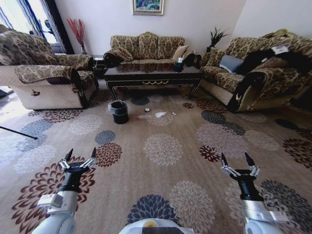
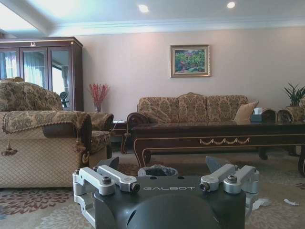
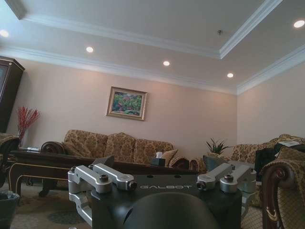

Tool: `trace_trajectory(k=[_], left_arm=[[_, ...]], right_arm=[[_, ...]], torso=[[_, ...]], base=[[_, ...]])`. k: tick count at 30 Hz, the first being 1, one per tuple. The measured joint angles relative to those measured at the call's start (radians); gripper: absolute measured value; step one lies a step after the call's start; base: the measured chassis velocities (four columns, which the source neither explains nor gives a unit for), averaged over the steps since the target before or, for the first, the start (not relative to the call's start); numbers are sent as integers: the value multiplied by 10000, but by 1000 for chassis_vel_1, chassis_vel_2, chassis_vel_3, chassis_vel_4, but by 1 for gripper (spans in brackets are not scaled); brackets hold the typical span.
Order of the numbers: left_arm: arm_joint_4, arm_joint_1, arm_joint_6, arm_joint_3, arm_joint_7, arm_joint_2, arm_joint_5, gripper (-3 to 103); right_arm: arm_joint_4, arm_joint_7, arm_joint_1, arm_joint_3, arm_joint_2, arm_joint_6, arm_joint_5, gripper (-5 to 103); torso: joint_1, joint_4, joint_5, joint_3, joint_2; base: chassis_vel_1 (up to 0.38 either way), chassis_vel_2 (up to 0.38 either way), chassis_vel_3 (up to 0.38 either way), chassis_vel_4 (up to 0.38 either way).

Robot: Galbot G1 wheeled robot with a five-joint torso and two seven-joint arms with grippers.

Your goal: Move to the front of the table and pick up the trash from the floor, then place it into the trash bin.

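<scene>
Trash [image 1: 160, 114] lies on the floor [image 1: 161, 161] just before the worktop [image 1: 153, 74], beside the bin [image 1: 119, 111], well ahead of both grippers, left [image 1: 78, 157] and right [image 1: 238, 160], fingers spread empty; neither clearly nearer

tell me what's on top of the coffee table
A dark tissue box with a white tissue sticking up stands near the right end of the table. The rest of the glossy top looks bare, though its far edge is too distant to tell.
</scene>
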Motion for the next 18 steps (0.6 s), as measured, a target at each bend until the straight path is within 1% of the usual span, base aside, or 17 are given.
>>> trace_trajectory(k=[2, 5, 7, 11, 14, 18], left_arm=[[-25, -17, 7, -28, -3, -12, 1, 100], [93, 213, -305, -114, 4, 31, 57, 100], [129, 288, -366, -149, 5, 63, 42, 100], [128, 224, -339, -181, 7, 91, 7, 100], [74, 135, -240, -151, 1, 6, 51, 100], [165, 260, -417, -111, 5, -43, 185, 100]], right_arm=[[-42, -20, -3, -9, 39, 100, -74, 100], [52, -23, 25, -64, 199, 108, -89, 100], [93, -30, 34, -95, 250, 108, -92, 100], [134, -125, 41, -173, 317, 121, -94, 100], [129, -180, 63, -196, 274, 144, -51, 100], [89, -191, 65, -168, 188, 161, 58, 100]], torso=[[-19, 0, -1, -87, -107], [-43, 0, -1, -204, -245], [-55, 2, -2, -237, -290], [-87, -1, -1, -333, -418], [-97, 0, -1, -466, -565], [-101, 0, -2, -556, -662]], base=[[0, 0, 0, 0], [0, 0, 0, 0], [0, 0, 0, 0], [0, 0, 0, 0], [0, 0, 0, 0], [0, 0, 0, 0]])
